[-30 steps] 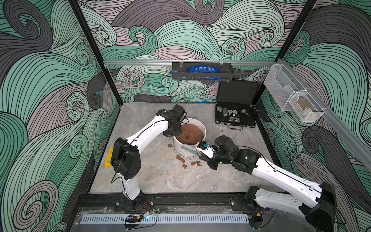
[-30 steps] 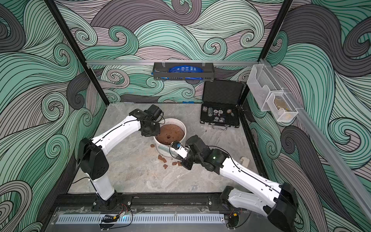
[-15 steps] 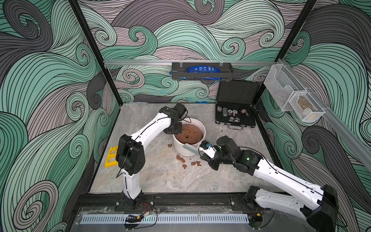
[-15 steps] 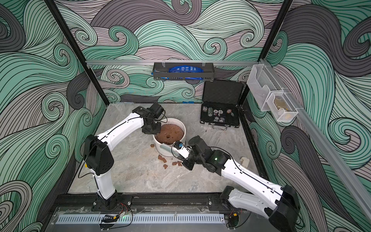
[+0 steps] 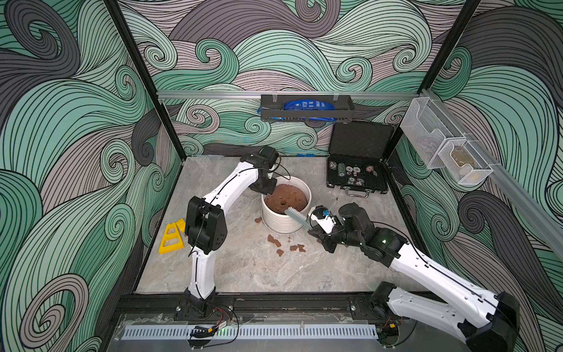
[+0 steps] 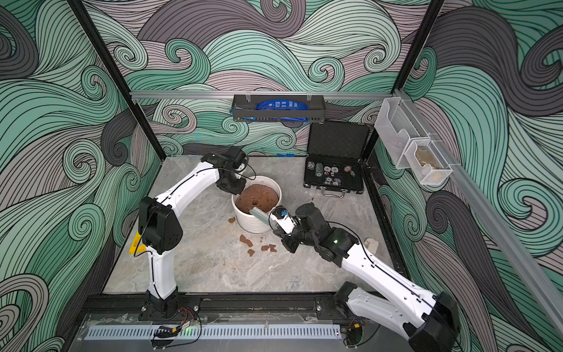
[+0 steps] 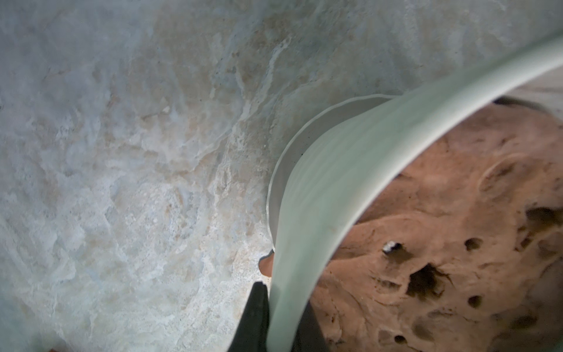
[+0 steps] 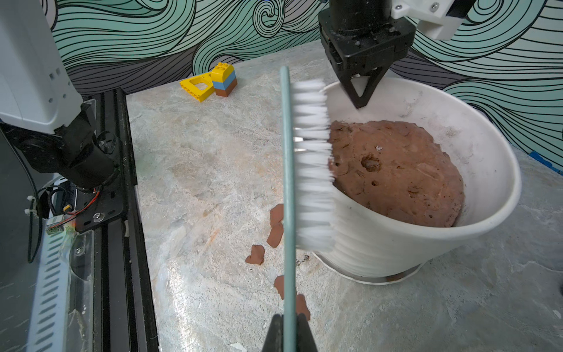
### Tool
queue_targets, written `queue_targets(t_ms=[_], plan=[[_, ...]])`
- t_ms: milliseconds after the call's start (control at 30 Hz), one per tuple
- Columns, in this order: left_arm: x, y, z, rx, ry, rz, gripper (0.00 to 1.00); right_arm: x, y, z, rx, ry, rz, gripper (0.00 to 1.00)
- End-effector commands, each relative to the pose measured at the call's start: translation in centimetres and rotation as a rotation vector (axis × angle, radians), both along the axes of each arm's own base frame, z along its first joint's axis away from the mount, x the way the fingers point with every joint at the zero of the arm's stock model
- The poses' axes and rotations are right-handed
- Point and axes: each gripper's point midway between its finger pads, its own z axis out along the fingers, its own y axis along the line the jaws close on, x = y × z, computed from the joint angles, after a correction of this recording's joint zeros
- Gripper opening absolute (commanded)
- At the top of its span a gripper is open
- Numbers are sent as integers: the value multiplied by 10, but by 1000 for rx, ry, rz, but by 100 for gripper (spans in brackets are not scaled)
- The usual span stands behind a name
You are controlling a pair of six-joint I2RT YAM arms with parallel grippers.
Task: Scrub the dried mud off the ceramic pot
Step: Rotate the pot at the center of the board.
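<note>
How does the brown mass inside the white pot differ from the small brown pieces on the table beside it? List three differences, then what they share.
Size: the mass fills most of the pot; each of the pieces is far smaller.
Shape: the mass is domed and pitted with holes; the pieces are flat and irregular.
Place: the mass sits in the pot; the pieces lie scattered on the table.
Both are reddish-brown.

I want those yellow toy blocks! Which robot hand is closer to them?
Left. The left fingers pinch the white ribbed ceramic pot's rim on the yellow plastic blocks' side; the right fingers, holding the pale green brush, are beyond the pot's opposite side.
</note>
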Motion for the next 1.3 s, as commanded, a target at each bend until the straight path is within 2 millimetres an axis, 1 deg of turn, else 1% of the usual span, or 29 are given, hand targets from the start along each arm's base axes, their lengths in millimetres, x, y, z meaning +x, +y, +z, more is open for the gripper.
queue_targets(t_ms=[0,133,200,233,333,467,633,767,900,1000,1100,1133,1167,1267], plan=[[2,-20,1,-29,0,-264,0,-1,2,8,49,-3,8,0],[5,-29,3,-43,-19,-388,0,1,2,7,45,2,1,0],[8,-30,2,-45,-26,-419,0,2,1,7,46,2,-3,0],[6,-34,2,-62,-19,-451,0,3,0,7,44,4,-10,0],[10,-41,6,-76,-34,-501,0,5,-3,6,48,9,-26,0],[20,-42,8,-59,-68,-527,0,11,-9,5,42,16,-70,0],[26,-44,12,-59,-90,-535,1,19,-19,9,61,19,-125,0],[25,-46,18,-74,-95,-529,12,34,-36,9,95,38,-242,0],[26,-47,38,-100,-130,-495,25,50,-56,3,159,102,-378,0],[24,-48,62,-134,-173,-457,43,61,-71,-11,208,177,-485,0],[21,-46,86,-160,-221,-421,70,71,-87,-30,283,254,-601,0],[20,-44,94,-167,-238,-401,77,74,-90,-36,312,275,-629,0],[18,-42,100,-172,-249,-383,83,76,-92,-43,336,294,-651,0],[14,-33,115,-179,-272,-313,92,85,-98,-60,359,322,-731,0]])
